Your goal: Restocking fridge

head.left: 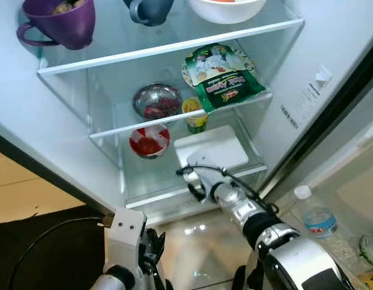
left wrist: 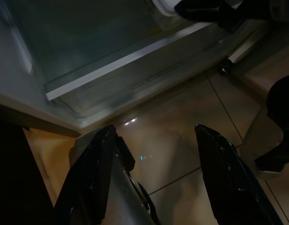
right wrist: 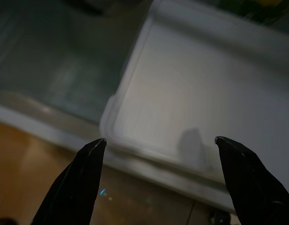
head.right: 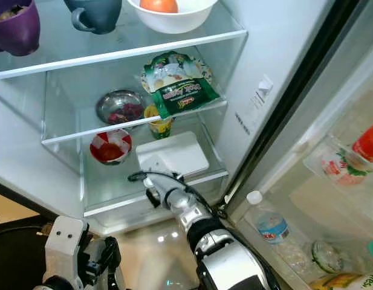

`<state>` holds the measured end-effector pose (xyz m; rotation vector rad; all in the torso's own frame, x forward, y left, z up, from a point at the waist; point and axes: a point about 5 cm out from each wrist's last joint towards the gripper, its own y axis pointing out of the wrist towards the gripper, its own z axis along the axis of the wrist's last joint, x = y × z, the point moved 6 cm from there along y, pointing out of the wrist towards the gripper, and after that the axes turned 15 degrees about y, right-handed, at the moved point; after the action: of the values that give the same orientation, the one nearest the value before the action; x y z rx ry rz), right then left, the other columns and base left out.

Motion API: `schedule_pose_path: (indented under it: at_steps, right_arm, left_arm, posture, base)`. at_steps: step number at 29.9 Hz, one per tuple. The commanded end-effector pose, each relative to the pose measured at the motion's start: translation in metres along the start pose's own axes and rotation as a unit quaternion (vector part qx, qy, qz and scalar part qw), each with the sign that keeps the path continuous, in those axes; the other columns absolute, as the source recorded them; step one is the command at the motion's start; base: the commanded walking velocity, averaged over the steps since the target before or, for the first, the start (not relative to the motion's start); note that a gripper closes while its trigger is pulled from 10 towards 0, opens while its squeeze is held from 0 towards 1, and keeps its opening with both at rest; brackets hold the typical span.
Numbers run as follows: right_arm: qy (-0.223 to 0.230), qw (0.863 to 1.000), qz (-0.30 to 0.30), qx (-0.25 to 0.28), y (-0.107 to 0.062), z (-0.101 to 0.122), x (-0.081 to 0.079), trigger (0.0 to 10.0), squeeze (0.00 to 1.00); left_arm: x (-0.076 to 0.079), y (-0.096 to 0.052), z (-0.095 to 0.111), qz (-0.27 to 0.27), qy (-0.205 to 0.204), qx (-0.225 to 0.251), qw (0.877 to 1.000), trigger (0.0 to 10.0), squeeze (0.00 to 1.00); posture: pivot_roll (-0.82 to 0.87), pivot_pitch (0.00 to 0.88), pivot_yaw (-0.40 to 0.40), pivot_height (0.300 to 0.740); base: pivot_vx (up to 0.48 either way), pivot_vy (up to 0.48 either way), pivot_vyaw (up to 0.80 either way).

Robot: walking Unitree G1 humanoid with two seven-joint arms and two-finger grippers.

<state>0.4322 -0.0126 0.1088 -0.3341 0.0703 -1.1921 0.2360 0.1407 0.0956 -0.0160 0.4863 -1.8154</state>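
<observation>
The fridge stands open before me. A flat white lidded container [head.left: 215, 147] lies on the lowest glass shelf [head.left: 144, 187], near its front edge. My right gripper [right wrist: 158, 154] is open just in front of that container, its fingers [right wrist: 81, 183] spread wider than the near corner and holding nothing. From the head, the same right gripper [head.left: 195, 174] reaches in at shelf height. My left gripper [left wrist: 156, 136] hangs low and open over the tiled floor [left wrist: 177, 140], below the fridge.
A red and white bowl [head.left: 149, 141] and a yellow cup share the lowest shelf. Above are a steel bowl [head.left: 156, 100] and a green packet [head.left: 221, 75]. Mugs [head.left: 59, 23] and a white bowl [head.right: 171, 13] sit higher. A water bottle [head.left: 313, 217] stands in the door at right.
</observation>
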Motion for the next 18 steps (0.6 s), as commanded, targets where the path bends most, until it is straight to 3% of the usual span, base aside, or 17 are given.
schedule_pose_path:
  at_steps: [1, 7, 14, 16, 18]
  right_arm:
    - [0.026, 0.999, -0.033, -0.01, -0.001, -0.008, 0.009, 10.0, 0.0]
    - [0.069, 0.997, -0.036, 0.016, 0.0, 0.007, 0.019, 10.0, 0.0]
    - [0.092, 0.993, -0.033, 0.059, -0.006, 0.007, 0.036, 10.0, 0.0]
    - [0.111, 0.987, -0.01, 0.117, -0.012, 0.02, 0.038, 10.0, 0.0]
    - [0.182, 0.968, 0.013, 0.173, -0.025, 0.03, 0.042, 10.0, 0.0]
  left_arm:
    - [-0.005, -0.007, -0.011, 0.007, 0.007, -0.024, 1.0, 10.0, 0.0]
    - [-0.005, -0.006, -0.011, 0.008, 0.005, -0.025, 1.0, 10.0, 0.0]
    - [0.003, 0.009, -0.007, -0.001, -0.003, -0.011, 1.0, 10.0, 0.0]
    - [0.003, 0.015, -0.005, -0.001, -0.003, -0.004, 1.0, 10.0, 0.0]
    - [-0.003, 0.023, -0.003, 0.003, -0.003, 0.004, 1.0, 10.0, 0.0]
  posture:
    - [0.31, 0.456, 0.027, 0.497]
    - [0.29, 0.452, 0.023, 0.497]
    - [0.2, 0.398, 0.005, 0.497]
    - [0.17, 0.375, 0.004, 0.497]
    - [0.13, 0.342, 0.009, 0.497]
  base:
    - [0.0, 0.0, 0.0]
    - [0.0, 0.0, 0.0]
    - [0.0, 0.0, 0.0]
    - [0.0, 0.0, 0.0]
    - [0.0, 0.0, 0.0]
